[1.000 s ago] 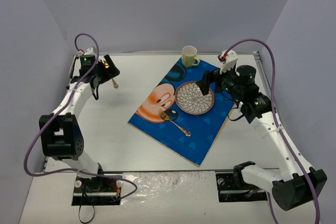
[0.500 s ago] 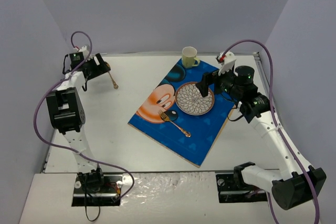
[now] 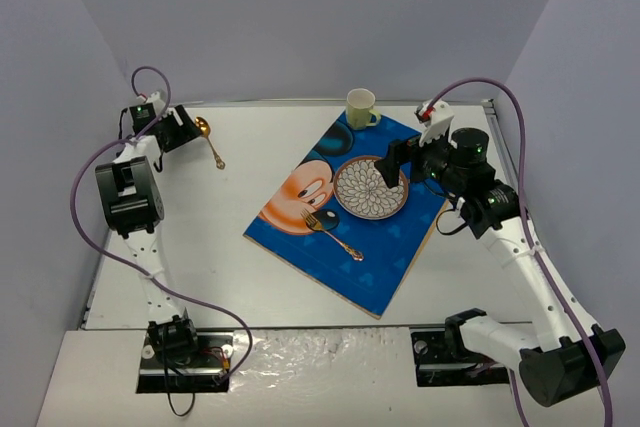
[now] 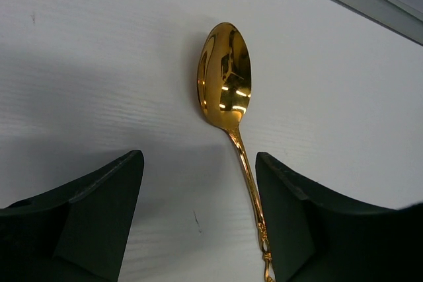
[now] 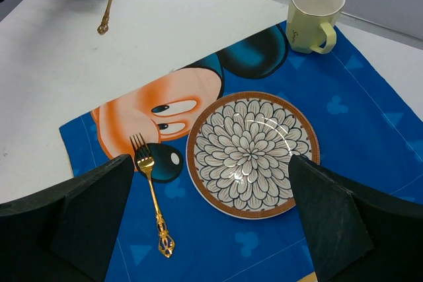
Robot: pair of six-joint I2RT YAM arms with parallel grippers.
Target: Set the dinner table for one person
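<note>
left end effector (image 4: 198,163): released, low over gold spoon (image 4: 225,77) on counter (image 4: 79,37)
spoon handle: end cut off by frame
right end effector (image 5: 210,160): released above plate (image 5: 264,130)

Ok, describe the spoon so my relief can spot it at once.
Look at the far left corner of the white table, away from the blue placemat. The gold spoon lies there on bare table, by the open left gripper. The only other gold piece, the fork, sits on the placemat beside the plate.
</note>
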